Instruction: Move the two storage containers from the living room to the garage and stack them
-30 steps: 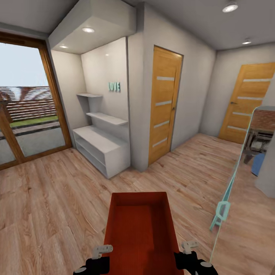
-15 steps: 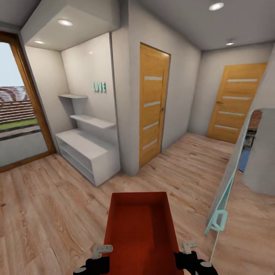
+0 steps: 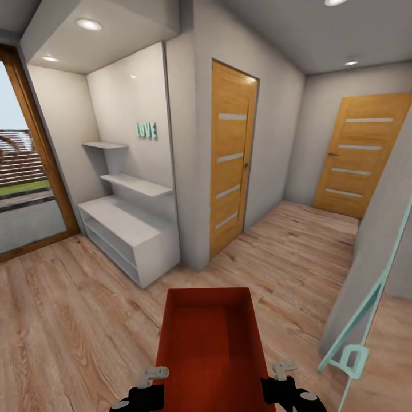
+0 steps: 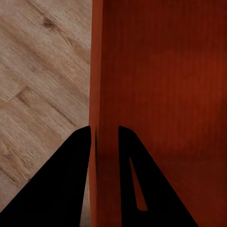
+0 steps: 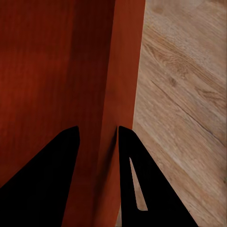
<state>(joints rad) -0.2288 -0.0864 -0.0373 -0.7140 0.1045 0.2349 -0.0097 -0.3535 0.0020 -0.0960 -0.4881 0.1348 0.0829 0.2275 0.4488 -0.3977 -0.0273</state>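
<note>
Head view, change: the whole picture is being shifted against the earlier frames, so the camera is being moved; the glass door is being cut narrower at the edge, and the mirror's reflection is no longer being seen.
Head view, carried thing: an orange-red storage container (image 3: 210, 343) is being held low in the middle, above the light wood plank floor (image 3: 68, 320), exactly where it was being held before.
Head view, hands: the left hand (image 3: 150, 382) is being kept at the container's left wall and the right hand (image 3: 281, 376) at its right wall.
Head view, surroundings: a white shelf unit (image 3: 129, 232), teal letters (image 3: 146, 130) on the wall, a near wooden door (image 3: 230, 157), a far wooden door (image 3: 361, 154) and a teal-framed mirror (image 3: 366, 320) are being shown.
Left wrist view: what the head view is not resolving is being shown here, the two dark fingers (image 4: 71, 179) being set one on each side of the thin container wall (image 4: 97, 94), clamped on it, with plank floor beside.
Right wrist view: the same grip is being shown, the fingers (image 5: 137, 184) being closed across the opposite container wall (image 5: 124, 75), the bin's inside lying on one side and floor on the other.
</note>
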